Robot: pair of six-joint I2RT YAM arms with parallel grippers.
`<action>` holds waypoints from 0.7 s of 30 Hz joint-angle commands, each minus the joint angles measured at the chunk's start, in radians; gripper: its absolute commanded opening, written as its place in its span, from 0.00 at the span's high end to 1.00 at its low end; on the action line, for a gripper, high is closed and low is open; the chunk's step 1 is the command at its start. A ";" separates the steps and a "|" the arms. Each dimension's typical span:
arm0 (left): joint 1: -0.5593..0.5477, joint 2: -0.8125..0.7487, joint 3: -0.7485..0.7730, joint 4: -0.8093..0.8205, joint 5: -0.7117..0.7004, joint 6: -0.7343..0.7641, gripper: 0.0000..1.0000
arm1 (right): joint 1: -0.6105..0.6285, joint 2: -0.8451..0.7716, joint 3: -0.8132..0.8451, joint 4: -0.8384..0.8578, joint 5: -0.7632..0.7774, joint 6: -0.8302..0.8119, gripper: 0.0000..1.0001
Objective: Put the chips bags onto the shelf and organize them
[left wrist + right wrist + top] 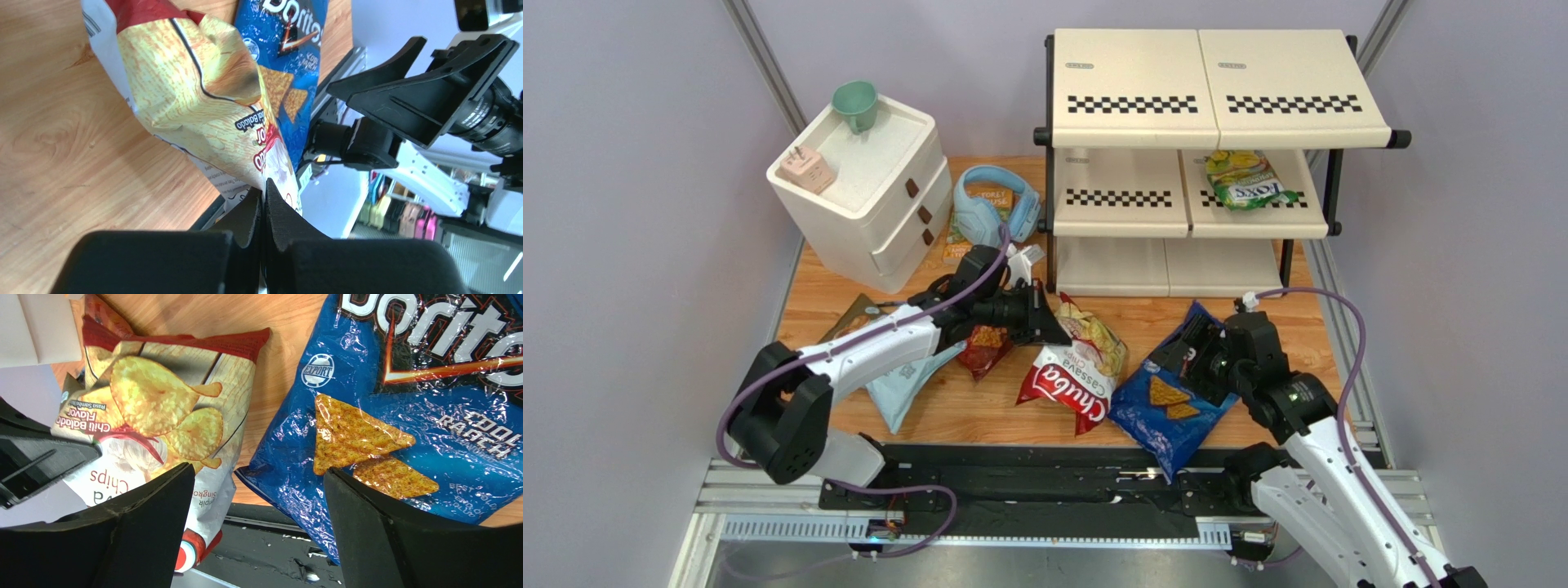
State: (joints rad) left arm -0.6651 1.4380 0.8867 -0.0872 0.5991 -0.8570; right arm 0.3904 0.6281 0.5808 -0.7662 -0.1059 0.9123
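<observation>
My left gripper (1048, 314) is shut on an edge of the white-and-red chips bag (1071, 369), whose other end rests on the table. In the left wrist view the fingertips (264, 197) pinch that bag (196, 92). My right gripper (1205, 363) is open just over the blue Doritos bag (1167, 399). In the right wrist view its fingers (258, 505) straddle the gap between the blue bag (430, 398) and the white-and-red bag (159, 416). The red Doritos bag (986, 350) and the pale-blue cassava bag (901, 390) lie under my left arm. The green-yellow bag (1247, 179) lies on the shelf's (1136, 196) middle tier.
A white three-drawer cabinet (873, 202) with a teal cup (856, 104) and a pink item (808, 167) stands at the back left. Blue headphones (1004, 211) lie on an orange book (989, 192) beside the shelf. A black rail (1014, 480) runs along the near edge.
</observation>
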 commanded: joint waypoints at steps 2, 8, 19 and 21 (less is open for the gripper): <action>0.024 -0.171 -0.083 0.081 -0.149 -0.141 1.00 | 0.005 -0.001 0.062 0.025 0.006 0.062 0.16; 0.025 -0.208 -0.135 0.125 -0.314 -0.227 1.00 | 0.005 0.076 0.126 0.012 -0.093 0.277 0.16; 0.006 -0.028 -0.017 0.227 -0.407 -0.303 1.00 | 0.080 0.160 0.122 0.082 -0.253 0.628 0.15; -0.013 -0.016 0.009 0.222 -0.429 -0.298 1.00 | 0.109 0.154 0.073 0.159 -0.261 0.687 0.14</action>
State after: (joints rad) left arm -0.6476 1.4239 0.8066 0.0387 0.2211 -1.1370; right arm 0.4549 0.8017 0.6991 -0.7425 -0.3122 1.4143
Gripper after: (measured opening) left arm 0.003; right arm 0.852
